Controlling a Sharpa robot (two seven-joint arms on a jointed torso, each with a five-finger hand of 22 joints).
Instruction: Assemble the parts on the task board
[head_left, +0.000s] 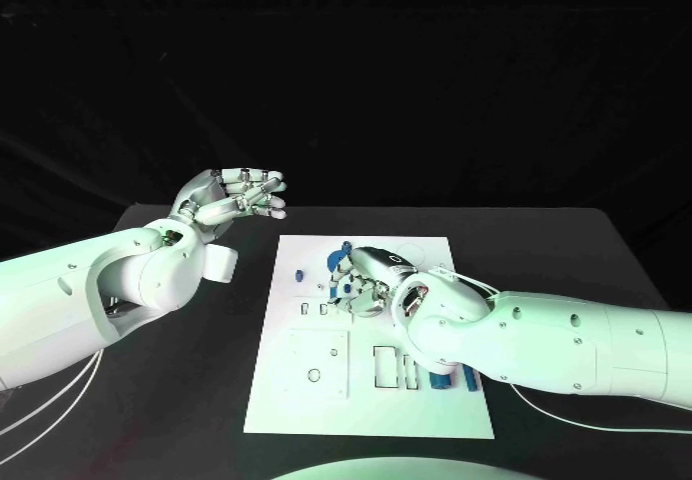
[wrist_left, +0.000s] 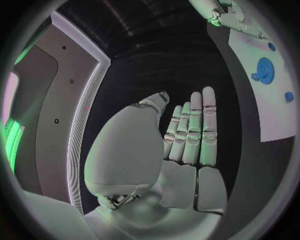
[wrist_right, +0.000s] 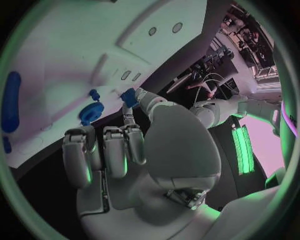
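Right hand (head_left: 372, 280) reaches over the middle of the white board (head_left: 368, 400) and pinches a small blue part (wrist_right: 129, 97) between thumb and a fingertip, its other fingers curled beside it. Just beside that part, a round blue disc (wrist_right: 92, 111) lies on the board, and a long blue piece (wrist_right: 10, 101) lies well apart. Left hand (head_left: 238, 197) hovers above the tabletop (head_left: 577, 250) beside the board's far corner, fingers loosely apart, holding nothing.
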